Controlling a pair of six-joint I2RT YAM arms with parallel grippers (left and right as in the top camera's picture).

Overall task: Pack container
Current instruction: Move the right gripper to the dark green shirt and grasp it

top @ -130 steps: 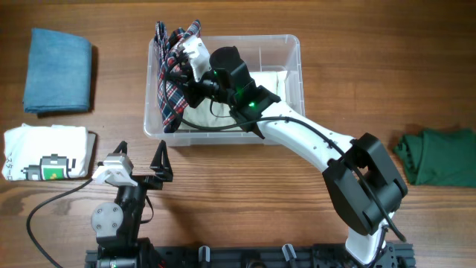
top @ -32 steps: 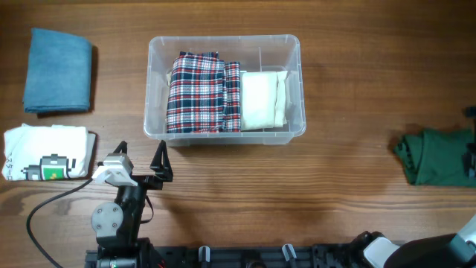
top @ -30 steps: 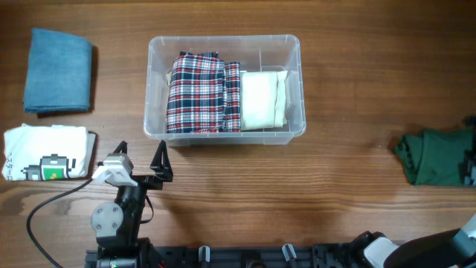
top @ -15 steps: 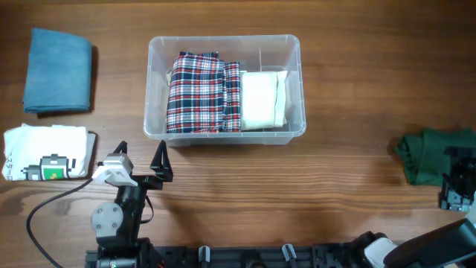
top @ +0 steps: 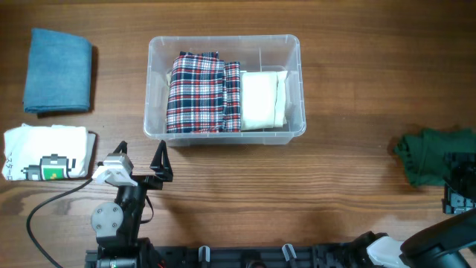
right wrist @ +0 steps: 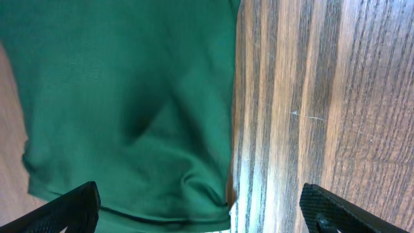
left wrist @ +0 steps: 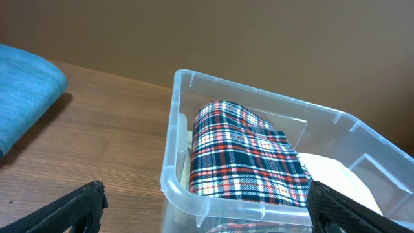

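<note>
Overhead: right tool [top: 455,184], jaws apart, over green garment [top: 428,155] at right of bench [top: 349,112]; container [top: 223,39] mid-bench, well apart. Left tool [top: 140,152] likewise apart. Advised: pinch a thick fold, lift clear before crossing.

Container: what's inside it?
A folded plaid cloth and a folded cream cloth lie side by side in the container. The base beneath them is covered.
</note>
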